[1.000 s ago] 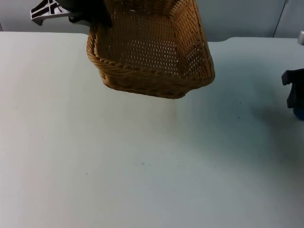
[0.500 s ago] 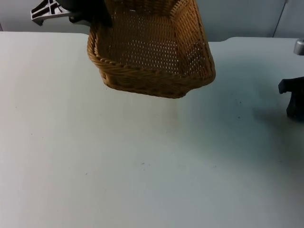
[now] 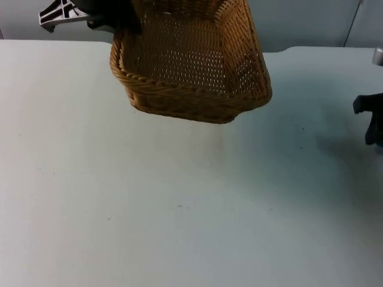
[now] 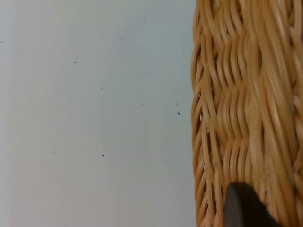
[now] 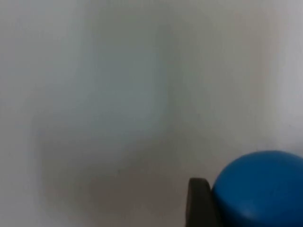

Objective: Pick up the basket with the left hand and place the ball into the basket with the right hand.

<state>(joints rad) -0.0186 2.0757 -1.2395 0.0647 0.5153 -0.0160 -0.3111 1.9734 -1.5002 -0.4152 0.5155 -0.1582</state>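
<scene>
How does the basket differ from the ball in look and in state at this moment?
The basket is woven tan wicker, open and rectangular; the ball is smooth, round and blue. The basket hangs tilted above the table at the left hand; the ball sits beside a fingertip of the right hand. Each is at one hand.

You have a white desk ending at the grey partition wall, with small dark specks on it.

You find no writing, label, brand or number to read on anything in these views.
</scene>
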